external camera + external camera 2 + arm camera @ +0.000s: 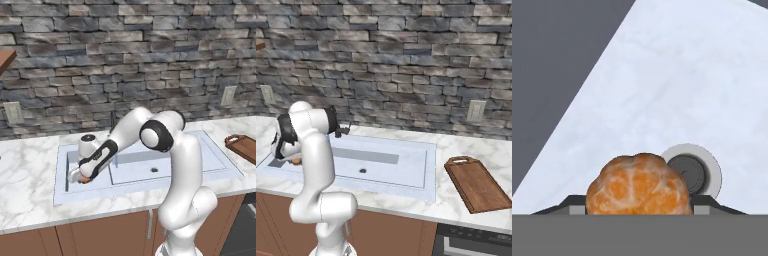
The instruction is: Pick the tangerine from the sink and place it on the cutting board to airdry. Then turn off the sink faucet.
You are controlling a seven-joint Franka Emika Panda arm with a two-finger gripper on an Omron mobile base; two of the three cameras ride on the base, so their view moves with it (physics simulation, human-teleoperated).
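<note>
With the tangerine (638, 184) seated between the gripper (639, 207) fingers, apparently clamped, lift straight up, clearing the sink (200, 165) wall.

The sink (210, 160) is set into the counter (30, 200), below the stone wall (125, 60). The gripper (82, 178) reaches down into the sink's left bowl, with the tangerine (638, 184) between its fingers (the drain (692, 172) lies just beside the fruit). The cutting board (476, 184) lies on the counter right of the sink, well apart from it.
</note>
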